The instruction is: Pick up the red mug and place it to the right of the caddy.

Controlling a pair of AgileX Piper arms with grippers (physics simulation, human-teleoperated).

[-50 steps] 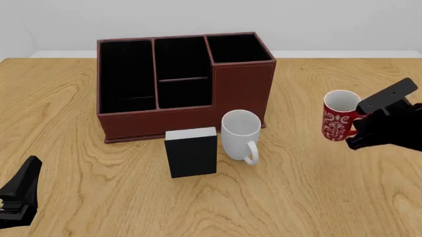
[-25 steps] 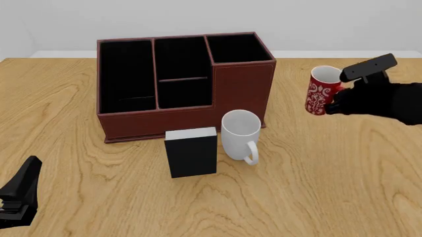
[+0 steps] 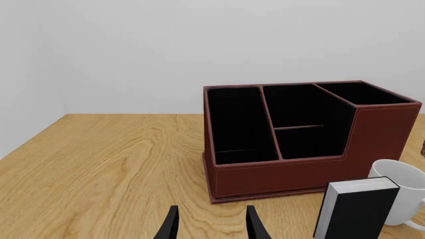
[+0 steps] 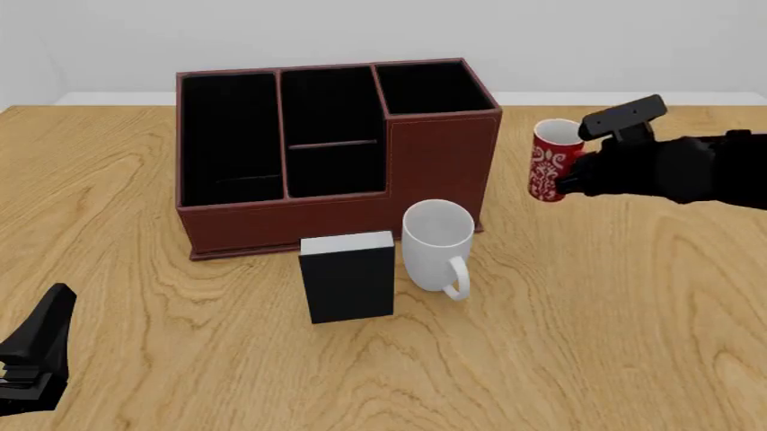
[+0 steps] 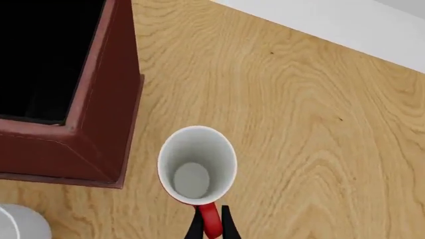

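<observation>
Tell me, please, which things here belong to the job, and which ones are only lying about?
Belonging to the job:
- red mug, its handle held by the right pincer
- caddy, beside the mug

Only lying about:
- white mug
- black box
- left pincer, holding nothing

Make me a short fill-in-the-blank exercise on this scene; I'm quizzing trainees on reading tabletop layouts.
1. The right gripper grips the red mug by its ____.
2. The caddy has ____ compartments.
3. The white mug stands to the ____ of the black box in the front view.
4. The left gripper holds ____.

Missing words: handle; four; right; nothing
</observation>
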